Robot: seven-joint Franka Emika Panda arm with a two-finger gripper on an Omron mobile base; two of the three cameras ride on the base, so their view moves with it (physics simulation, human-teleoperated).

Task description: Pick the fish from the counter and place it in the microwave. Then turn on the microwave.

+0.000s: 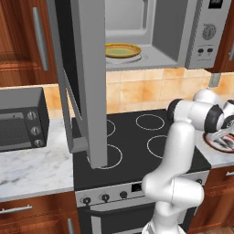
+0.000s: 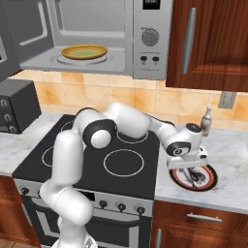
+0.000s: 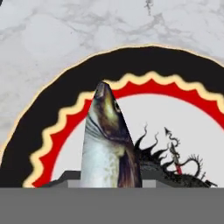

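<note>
The fish (image 3: 107,144), silvery with a dark back, lies on a red-and-black-rimmed plate (image 3: 57,113) on the white marble counter (image 2: 227,189), right of the stovetop. My gripper (image 3: 109,181) reaches down over the plate (image 2: 210,180), and its fingertips (image 3: 72,180) press against both flanks of the fish, near the head end. From the base, the gripper (image 2: 189,167) hovers just above the plate, hiding most of the fish. The microwave (image 2: 150,38) hangs above the stove. Its door (image 1: 87,82) is swung wide open.
A yellow dish (image 2: 84,51) sits inside the microwave. The open door hangs over the left of the black stovetop (image 2: 106,155). A dark toaster oven (image 1: 20,121) stands on the left counter. A small bottle (image 2: 207,122) stands by the wall behind the plate.
</note>
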